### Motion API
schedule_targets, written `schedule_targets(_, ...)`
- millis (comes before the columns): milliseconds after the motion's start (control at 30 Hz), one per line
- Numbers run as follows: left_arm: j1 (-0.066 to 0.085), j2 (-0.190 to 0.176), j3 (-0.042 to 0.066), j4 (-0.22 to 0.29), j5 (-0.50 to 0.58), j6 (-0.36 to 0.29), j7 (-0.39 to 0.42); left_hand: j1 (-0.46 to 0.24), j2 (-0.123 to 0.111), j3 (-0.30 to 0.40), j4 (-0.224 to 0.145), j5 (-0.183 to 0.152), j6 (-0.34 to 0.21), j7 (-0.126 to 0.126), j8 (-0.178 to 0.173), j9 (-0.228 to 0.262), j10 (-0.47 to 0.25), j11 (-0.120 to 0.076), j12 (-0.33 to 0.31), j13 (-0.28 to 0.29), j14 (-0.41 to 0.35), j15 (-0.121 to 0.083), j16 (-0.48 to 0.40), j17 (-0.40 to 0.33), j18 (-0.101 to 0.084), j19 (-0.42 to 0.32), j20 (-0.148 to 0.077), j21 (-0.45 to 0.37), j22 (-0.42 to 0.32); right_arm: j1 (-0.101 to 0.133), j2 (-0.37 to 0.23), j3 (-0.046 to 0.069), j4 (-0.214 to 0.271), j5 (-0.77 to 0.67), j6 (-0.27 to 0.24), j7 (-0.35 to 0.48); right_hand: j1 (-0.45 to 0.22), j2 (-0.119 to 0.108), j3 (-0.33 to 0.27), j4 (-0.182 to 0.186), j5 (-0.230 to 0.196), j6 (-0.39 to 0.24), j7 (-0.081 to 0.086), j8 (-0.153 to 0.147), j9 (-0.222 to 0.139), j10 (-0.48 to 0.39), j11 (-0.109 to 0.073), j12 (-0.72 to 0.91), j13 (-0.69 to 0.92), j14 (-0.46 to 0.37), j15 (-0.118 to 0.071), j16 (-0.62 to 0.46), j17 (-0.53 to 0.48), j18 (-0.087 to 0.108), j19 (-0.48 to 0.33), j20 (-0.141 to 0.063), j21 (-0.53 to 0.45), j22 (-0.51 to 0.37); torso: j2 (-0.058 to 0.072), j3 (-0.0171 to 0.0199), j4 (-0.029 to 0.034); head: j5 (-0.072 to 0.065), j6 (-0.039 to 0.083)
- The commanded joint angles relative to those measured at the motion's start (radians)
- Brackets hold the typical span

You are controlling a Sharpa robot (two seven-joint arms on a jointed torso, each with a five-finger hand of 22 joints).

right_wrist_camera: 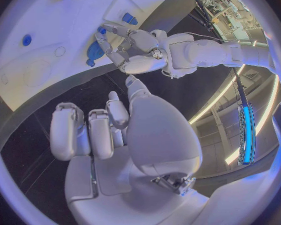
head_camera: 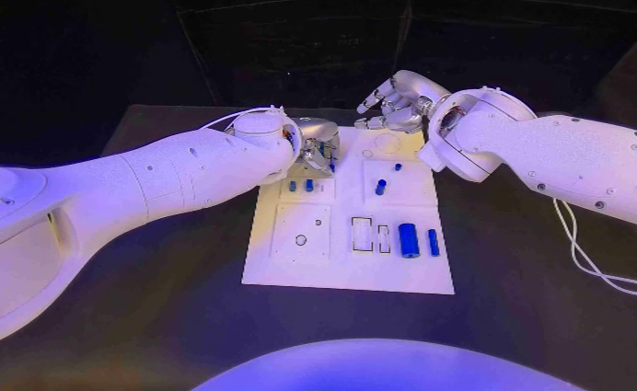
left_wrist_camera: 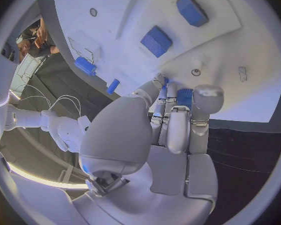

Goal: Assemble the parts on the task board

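The white task board point(head_camera: 348, 267) lies in the middle of the black table. My left hand point(head_camera: 316, 144) hovers over its far left corner and pinches a small blue part point(left_wrist_camera: 184, 96) at its fingertips, close to the board's surface point(left_wrist_camera: 240, 45). The right wrist view shows that same hand point(right_wrist_camera: 133, 49) with the blue part point(right_wrist_camera: 94, 50) against the board point(right_wrist_camera: 47, 35). My right hand point(head_camera: 396, 101) hangs above the board's far edge, fingers loosely bent, nothing in it. Two blue cylinders point(head_camera: 408, 240) lie at the board's near right. Small blue pieces point(head_camera: 380, 187) stand in the middle.
Two blue blocks point(left_wrist_camera: 156, 41) sit in the board's recesses near my left hand. A round recess point(head_camera: 385, 143) lies at the board's far end, and a rectangular slot point(head_camera: 361, 233) at its near middle. White cables point(head_camera: 584, 258) trail on the table to the right.
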Motion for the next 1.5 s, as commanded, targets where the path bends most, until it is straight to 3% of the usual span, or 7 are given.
schedule_targets(33,-0.006,0.003,-0.004,-0.003,-0.006,0.013,0.006,-0.003,0.013,0.023,-0.001,-0.006,0.016,-0.001,0.0,-0.002,0.024,-0.003,-0.016,-0.009,0.004,-0.005,0.005,-0.003,-0.018,0.007,-0.005,0.014,0.014,0.002,0.002,0.001,0.002,0.001,-0.003,0.004,-0.001,0.008,-0.005,0.0,0.004,-0.006,0.0,0.004,-0.001,-0.007,-0.001,-0.003,-0.001,0.063,-0.009,-0.003,0.081,0.02,-0.006,0.001,-0.005,0.0,0.0,0.0003,-0.0002,-0.001,-0.001)
schedule_targets(633,-0.008,0.003,-0.006,-0.013,-0.006,0.043,0.007,-0.036,-0.013,0.07,-0.008,-0.005,0.045,-0.001,-0.016,-0.009,0.076,-0.006,-0.073,-0.031,0.003,-0.008,0.006,-0.015,-0.023,0.009,-0.009,0.044,0.048,0.002,0.001,0.001,0.004,0.001,-0.003,0.003,-0.001,0.01,-0.004,0.0,0.005,-0.005,0.0,0.004,-0.001,-0.006,-0.001,-0.001,0.001,0.063,-0.009,-0.002,0.083,0.02,-0.006,0.001,-0.004,0.001,-0.001,0.0001,0.0,-0.001,0.003)
schedule_targets(867,-0.008,-0.009,-0.007,-0.004,-0.003,-0.009,0.027,-0.037,-0.01,0.093,-0.012,-0.004,0.064,-0.001,-0.017,-0.009,0.101,-0.01,-0.085,-0.033,0.004,-0.01,0.007,-0.018,-0.025,0.012,-0.01,0.058,0.062,0.002,-0.001,0.001,0.005,0.001,-0.004,0.003,-0.001,0.01,-0.004,0.0,0.005,-0.005,0.0,0.004,-0.001,-0.006,-0.001,-0.001,0.001,0.063,-0.009,-0.002,0.083,0.02,-0.006,0.001,-0.004,0.001,-0.002,-0.0001,0.0002,0.0,0.004)
schedule_targets(1133,-0.005,-0.065,-0.004,0.055,0.037,-0.086,0.048,-0.042,-0.015,0.103,-0.014,-0.004,0.073,0.0,-0.019,-0.01,0.113,-0.01,-0.093,-0.033,0.007,-0.011,0.01,-0.016,-0.028,0.017,-0.011,0.074,0.077,0.002,-0.008,0.001,0.007,0.001,-0.006,0.003,-0.001,0.01,-0.004,0.0,0.005,-0.005,0.0,0.004,-0.001,-0.006,-0.001,-0.001,0.001,0.063,-0.009,-0.002,0.083,0.02,-0.006,0.001,-0.004,0.001,-0.002,-0.0007,0.0034,-0.002,0.006)
schedule_targets(1200,-0.002,-0.079,0.004,0.071,0.048,-0.101,0.051,-0.043,-0.017,0.104,-0.014,-0.004,0.074,0.001,-0.019,-0.01,0.114,-0.01,-0.095,-0.033,0.007,-0.011,0.01,-0.016,-0.028,0.018,-0.011,0.076,0.079,0.002,-0.008,0.001,0.006,0.001,-0.007,0.003,-0.001,0.01,-0.004,0.0,0.005,-0.005,0.0,0.004,-0.001,-0.006,-0.001,-0.001,0.001,0.063,-0.009,-0.002,0.083,0.02,-0.006,0.001,-0.004,0.001,-0.002,-0.0005,0.0034,-0.002,0.007)
schedule_targets(1333,0.0,-0.107,0.03,0.106,0.06,-0.126,0.064,-0.046,-0.019,0.106,-0.014,-0.004,0.075,0.001,-0.021,-0.01,0.116,-0.009,-0.098,-0.034,0.009,-0.011,0.011,-0.014,-0.03,0.02,-0.011,0.082,0.084,0.002,-0.007,0.001,0.005,0.001,-0.007,0.004,-0.001,0.01,-0.004,0.0,0.005,-0.005,0.0,0.004,-0.001,-0.006,-0.001,-0.001,0.001,0.063,-0.009,-0.002,0.083,0.02,-0.006,0.001,-0.004,0.001,-0.001,-0.0006,0.0025,0.003,0.008)
schedule_targets(1500,0.0,-0.14,0.047,0.142,0.063,-0.126,0.065,-0.048,-0.021,0.108,-0.014,-0.004,0.076,0.002,-0.021,-0.011,0.118,-0.009,-0.1,-0.034,0.009,-0.011,0.011,-0.016,-0.031,0.022,-0.012,0.087,0.089,0.002,-0.007,0.001,0.005,0.001,-0.007,0.005,0.0,0.011,-0.005,0.001,0.006,-0.005,0.0,0.005,-0.001,-0.006,-0.001,-0.002,0.0,0.063,-0.009,-0.003,0.082,0.02,-0.006,0.001,-0.005,0.0,-0.002,-0.0006,0.0019,0.008,0.007)
